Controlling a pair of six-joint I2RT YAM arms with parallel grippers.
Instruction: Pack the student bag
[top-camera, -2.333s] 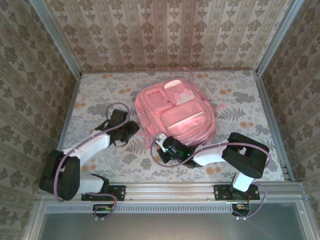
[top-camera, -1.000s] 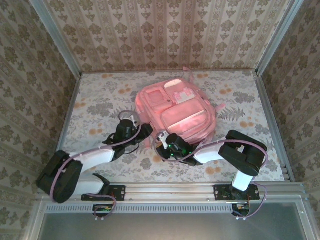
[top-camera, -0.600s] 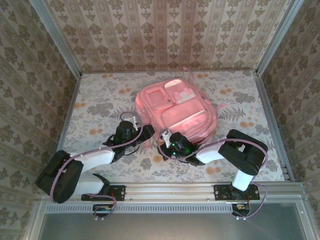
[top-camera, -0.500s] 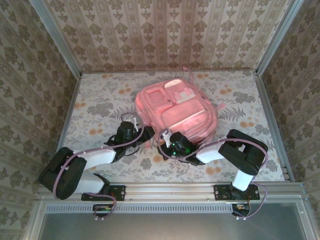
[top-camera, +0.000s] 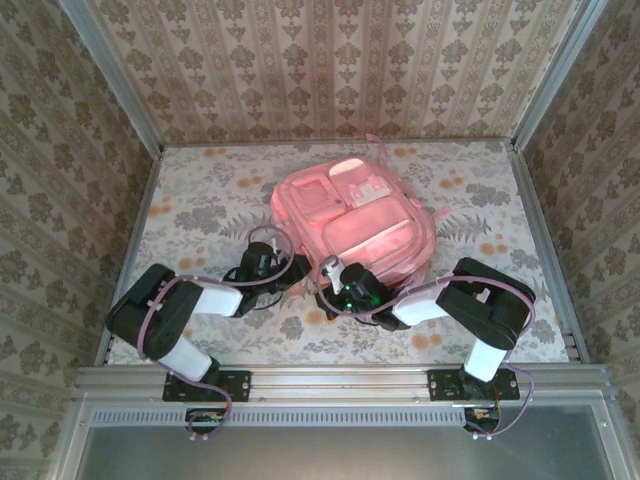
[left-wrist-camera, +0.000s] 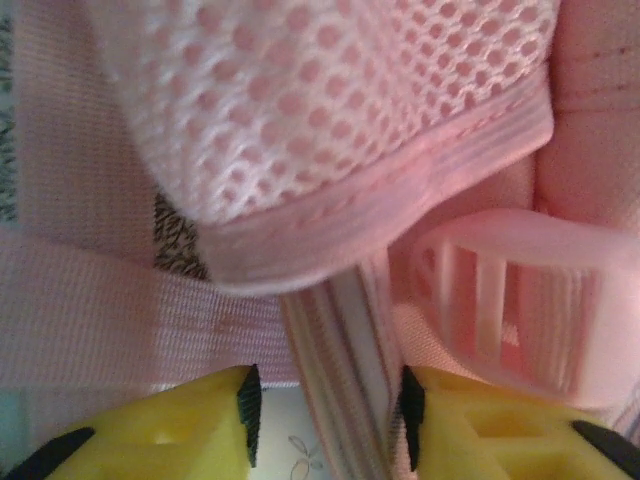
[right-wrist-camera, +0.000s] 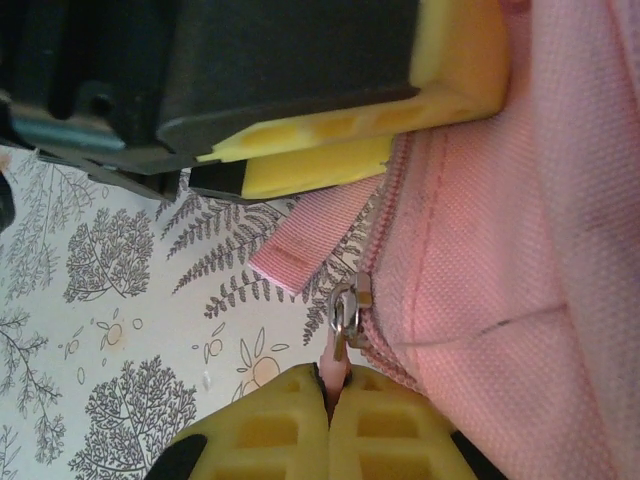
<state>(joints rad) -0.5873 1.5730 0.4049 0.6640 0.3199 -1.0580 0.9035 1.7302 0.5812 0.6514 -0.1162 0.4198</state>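
Observation:
The student bag (top-camera: 350, 222), a large pink backpack, lies face up in the middle of the table. My left gripper (top-camera: 290, 270) is at its near-left corner, open. In the left wrist view its yellow fingers (left-wrist-camera: 150, 435) stand either side of a striped pink strap (left-wrist-camera: 345, 400), below a mesh shoulder pad (left-wrist-camera: 330, 110) and a plastic buckle (left-wrist-camera: 510, 290). My right gripper (top-camera: 328, 280) is at the bag's near edge. In the right wrist view the right gripper (right-wrist-camera: 330, 385) is shut on the pink zipper pull (right-wrist-camera: 337, 368) that hangs from the metal slider (right-wrist-camera: 348, 305).
The floral table cover (top-camera: 190, 200) is walled by patterned panels on three sides. A loose pink strap end (right-wrist-camera: 310, 245) lies on the cover just beside the slider. The left gripper's yellow fingers (right-wrist-camera: 330, 165) sit just above it, so both grippers crowd one corner.
The left arm has moved a short way right at the bag's near-left corner. The right gripper stayed at the bag's near edge, shifting only slightly.

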